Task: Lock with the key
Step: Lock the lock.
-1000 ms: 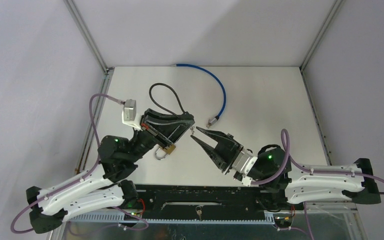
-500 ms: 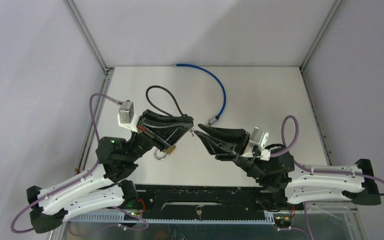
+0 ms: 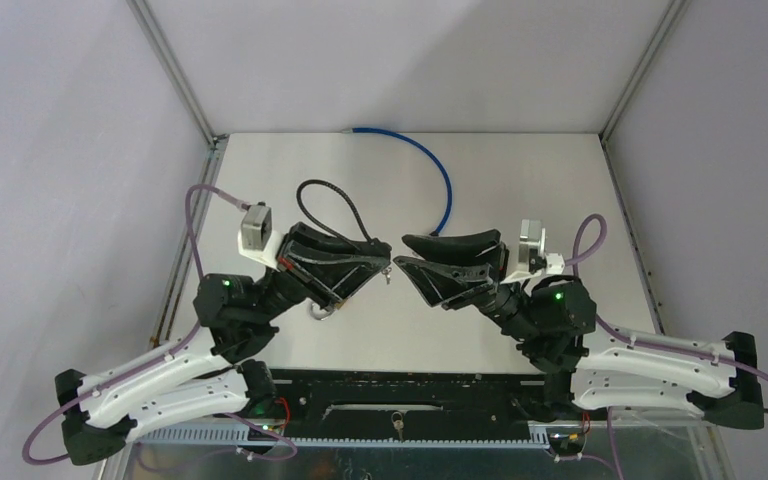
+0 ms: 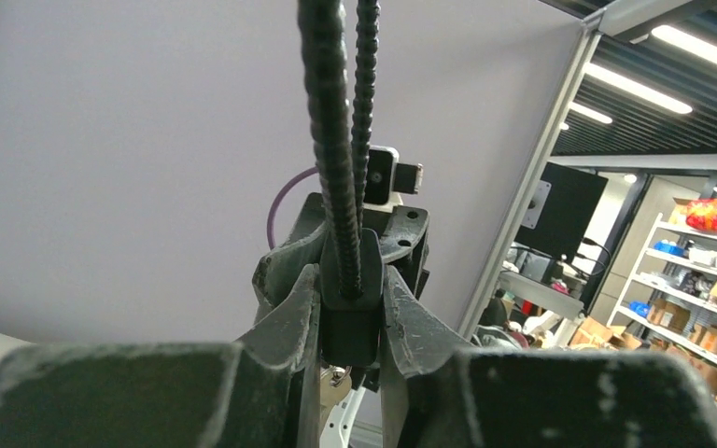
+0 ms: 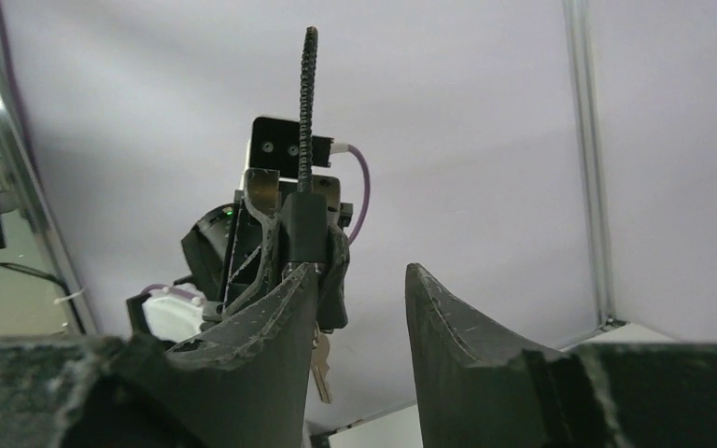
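- Cable lock [image 4: 350,317] held clear of the worktop [image 3: 540,180] in my left hand [image 3: 380,252], whose fingers press on its dark body from both sides. Its black ribbed cable [image 4: 329,140] rises from the body in 2 strands and loops away behind the hand.
- I judge that I hold it aloft and turned toward my other arm so the end with the key faces outward, within reach, rather than lying flat on the worktop.
- The key [image 5: 320,369] hangs just under the lock body, showing in the right wrist view as a pale blade below the clamped fingers. Whether it sits in the keyway or only dangles there, I cannot tell.
- My right hand [image 5: 359,280] is spread with nothing between its 2 fingers. In the overhead view it points tip to tip at the left hand, close but apart.
- In the right wrist view the gap between those fingers sits a little to one side of the lock. I judge the step in hand to be closing in on the key, with the turn not yet made.
- The next move calls for a small, exact pinch on the key. The risk is knocking a free-hanging key aside, or twisting the lock in my left grip.
- A blue cable [image 3: 447,190] lies curved on the far half of the worktop, well apart from both hands.
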